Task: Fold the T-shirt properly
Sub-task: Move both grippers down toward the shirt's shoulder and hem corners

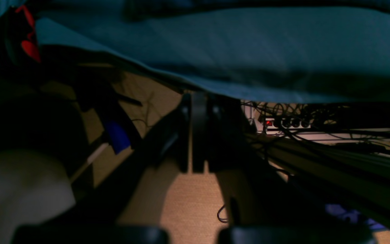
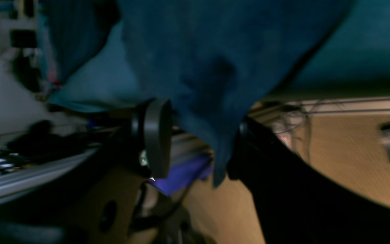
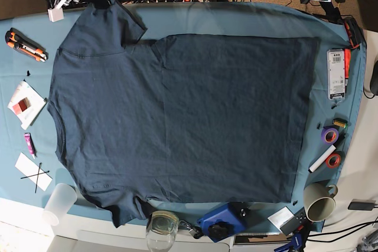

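Tablecloth (image 1: 215, 51) overhead in the left wrist view, teal. Left gripper (image 1: 195, 101) just under its edge, clenched tight on nothing. Over to the right wrist view: right gripper (image 2: 200, 118) with jaws apart, a flap of the T-shirt (image 2: 198, 67) dangling between them, not pinched. Base view now: spread flat across the teal cloth, collar at the left, sleeves at both left corners.

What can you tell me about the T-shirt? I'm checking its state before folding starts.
The T-shirt is plain dark navy, cotton-looking, lying spread flat on the teal table cloth, collar toward the base view's left, hem toward its right. Both short sleeves are out, one reaching the far edge, one the near edge. In the right wrist view, a hanging corner dangles between the right gripper's open fingers.
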Controlling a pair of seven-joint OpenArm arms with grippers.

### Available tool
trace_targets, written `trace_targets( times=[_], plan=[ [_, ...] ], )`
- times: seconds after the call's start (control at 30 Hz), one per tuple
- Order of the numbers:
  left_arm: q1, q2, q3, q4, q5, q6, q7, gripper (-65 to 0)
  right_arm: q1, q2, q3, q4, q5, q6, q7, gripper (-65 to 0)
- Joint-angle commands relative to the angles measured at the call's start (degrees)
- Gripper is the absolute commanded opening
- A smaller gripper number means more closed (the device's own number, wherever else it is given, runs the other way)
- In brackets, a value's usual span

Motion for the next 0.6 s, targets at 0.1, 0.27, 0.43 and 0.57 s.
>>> trace_targets(
  times=[0.1, 0.27, 0.43, 0.57],
  plan=[
    [0.76, -0.17, -0.17, 0.96, -0.17, -0.02, -1.14, -65.0, -0.02, 0.66, 0.37, 0.81, 1.57, 0.49, 0.59, -41.1],
    [-2.19, -0.15, -0.17, 0.98, -0.17, 0.04, -1.07, -65.0, 0.0, 0.66, 0.37, 0.81, 1.6, 0.49, 0.68, -41.1],
    [-6.69, -0.15, -0.17, 1.01, -2.29, 0.46, 0.26, -65.0, 0.0, 0.66, 0.42, 0.81, 1.57, 0.49, 0.66, -41.1],
    [-10.84, -0.13, -0.17, 1.01, -9.73, 4.42, 6.47, -65.0, -0.04, 0.66, 0.44, 0.85, 1.62, 0.49, 0.48, -41.1]
  ],
)
